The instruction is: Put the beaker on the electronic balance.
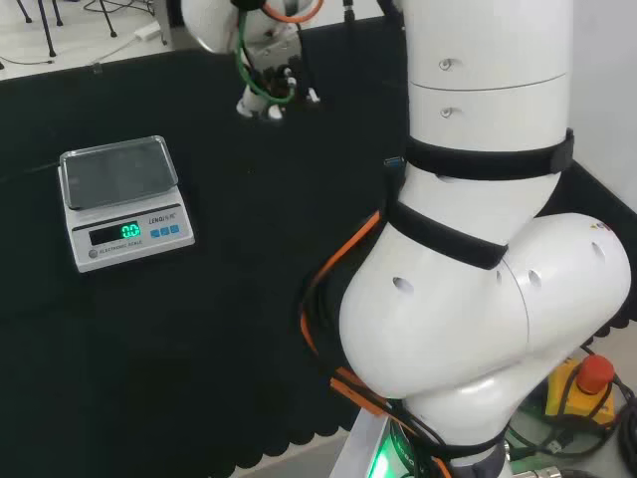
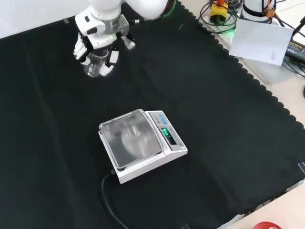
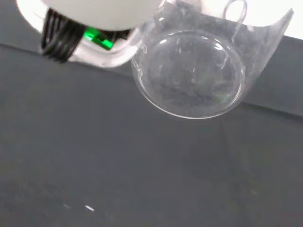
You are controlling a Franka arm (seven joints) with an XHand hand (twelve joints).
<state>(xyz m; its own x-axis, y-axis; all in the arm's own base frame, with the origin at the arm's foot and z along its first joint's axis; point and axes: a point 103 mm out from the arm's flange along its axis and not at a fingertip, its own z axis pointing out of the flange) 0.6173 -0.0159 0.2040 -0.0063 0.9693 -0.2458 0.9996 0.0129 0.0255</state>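
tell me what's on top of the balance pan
Nothing: the balance pan is bare in the front and head views. The beaker is away from it, with the hand curled round it.

beaker (image 3: pixel 191 75): clear, close beside blurred white hand (image 3: pixel 90 14) | black cloth (image 3: pixel 118 161) beneath

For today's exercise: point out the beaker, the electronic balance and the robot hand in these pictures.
beaker (image 3: pixel 191 78): wrist view, on its clear round base.
electronic balance (image 2: pixel 131 138): front view, on its bare weighing pan.
robot hand (image 2: pixel 82 49): front view, on a finger curled beside the beaker.
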